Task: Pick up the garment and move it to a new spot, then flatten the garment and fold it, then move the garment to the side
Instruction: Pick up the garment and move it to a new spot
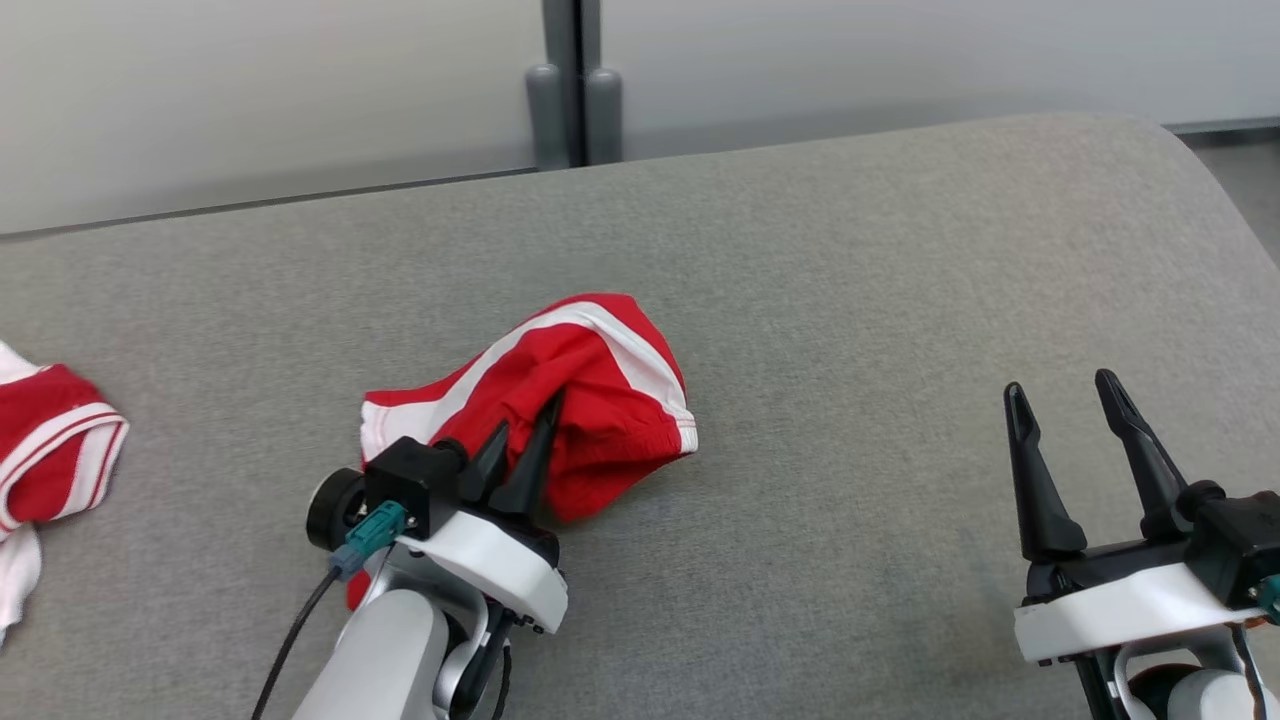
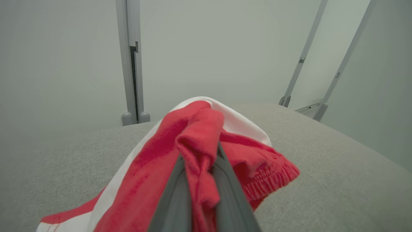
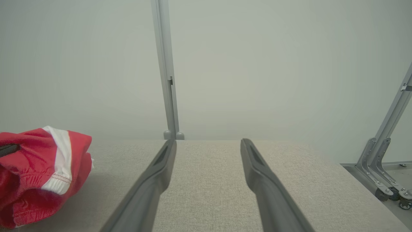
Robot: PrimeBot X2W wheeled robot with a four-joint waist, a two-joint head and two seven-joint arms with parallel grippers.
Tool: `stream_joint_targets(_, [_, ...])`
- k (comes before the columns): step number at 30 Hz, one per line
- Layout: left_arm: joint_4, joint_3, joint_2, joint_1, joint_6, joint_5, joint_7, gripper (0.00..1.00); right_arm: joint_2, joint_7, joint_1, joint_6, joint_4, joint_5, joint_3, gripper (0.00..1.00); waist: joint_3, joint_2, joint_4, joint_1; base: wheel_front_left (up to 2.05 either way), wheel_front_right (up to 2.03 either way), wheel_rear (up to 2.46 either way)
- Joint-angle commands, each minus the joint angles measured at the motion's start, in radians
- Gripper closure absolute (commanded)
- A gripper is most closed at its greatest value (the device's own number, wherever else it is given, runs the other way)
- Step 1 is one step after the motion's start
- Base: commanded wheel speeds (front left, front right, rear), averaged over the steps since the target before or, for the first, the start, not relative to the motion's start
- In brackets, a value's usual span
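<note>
The garment (image 1: 585, 390) is red with white side stripes and lies bunched on the grey padded surface, left of centre. My left gripper (image 1: 528, 425) is shut on a fold of its red cloth. In the left wrist view the pinched fold of the garment (image 2: 199, 135) rises between the two fingers, lifted above the surface. My right gripper (image 1: 1060, 385) hovers at the lower right, open, with nothing between its fingers. The right wrist view has the garment (image 3: 42, 174) at its left edge, well apart from that gripper (image 3: 208, 141).
A second red and white garment (image 1: 55, 450) lies at the left edge of the grey surface (image 1: 850, 300). The surface curves down at its right end. Behind it stands a pale wall with a grey post (image 1: 575, 90). A metal frame on casters (image 3: 386, 167) stands at the far right.
</note>
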Motion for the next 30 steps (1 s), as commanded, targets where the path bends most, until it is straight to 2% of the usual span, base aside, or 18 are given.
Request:
stream_joint_targets(1, [0.011, -0.01, 0.005, -0.016, 0.012, -0.01, -0.003, 1.0, 0.002, -0.009, -0.009, 0.0, -0.001, 0.003, -0.002, 0.0, 0.06, 0.0, -0.072, -0.0001, 0.0, 0.0, 0.0])
stream_joint_targets(7, [0.08, -0.145, 0.002, -0.043, 0.06, -0.131, -0.01, 1.0, 0.012, -0.024, -0.016, 0.0, 0.002, -0.004, -0.009, 0.0, 0.112, 0.0, -0.119, -0.0001, 0.0, 0.0, 0.0])
stream_joint_targets(8, [0.091, -0.162, 0.002, -0.048, 0.067, -0.147, -0.011, 0.95, 0.014, -0.028, -0.019, 0.0, 0.003, -0.005, -0.009, 0.0, 0.116, 0.0, -0.121, -0.0001, 0.0, 0.0, 0.0])
stream_joint_targets(9, [0.099, -0.18, 0.003, -0.053, 0.072, -0.159, -0.014, 0.55, 0.015, -0.03, -0.019, 0.0, 0.005, -0.007, -0.01, 0.0, 0.118, 0.0, -0.121, -0.0001, 0.0, 0.0, 0.0])
stream_joint_targets(10, [0.105, -0.196, 0.002, -0.059, 0.076, -0.164, -0.017, 0.0, 0.016, -0.03, -0.019, 0.0, 0.007, -0.009, -0.011, 0.0, 0.119, 0.0, -0.121, -0.0001, 0.0, 0.0, 0.0])
stream_joint_targets(15, [0.1, -0.265, 0.002, -0.065, 0.073, -0.173, -0.035, 0.0, 0.018, -0.035, -0.025, 0.0, 0.019, -0.016, -0.018, 0.0, 0.093, 0.0, -0.094, -0.0001, 0.0, 0.0, 0.0])
stream_joint_targets(19, [0.053, -0.278, 0.002, -0.035, 0.079, -0.159, -0.045, 0.0, 0.018, -0.029, -0.013, 0.0, 0.025, -0.017, -0.017, 0.0, 0.052, 0.0, -0.063, -0.0001, 0.0, 0.0, 0.0])
stream_joint_targets(24, [-0.016, -0.246, 0.023, 0.006, 0.108, -0.149, -0.05, 0.0, 0.012, -0.02, 0.008, 0.0, 0.03, -0.013, -0.017, 0.0, 0.008, 0.0, -0.026, -0.0001, 0.0, 0.0, 0.0])
stream_joint_targets(30, [-0.125, -0.134, 0.072, 0.078, 0.165, -0.149, -0.051, 0.0, 0.001, -0.005, 0.034, 0.0, 0.029, -0.001, -0.014, 0.0, -0.048, 0.0, 0.026, -0.0001, 0.0, 0.0, 0.0])
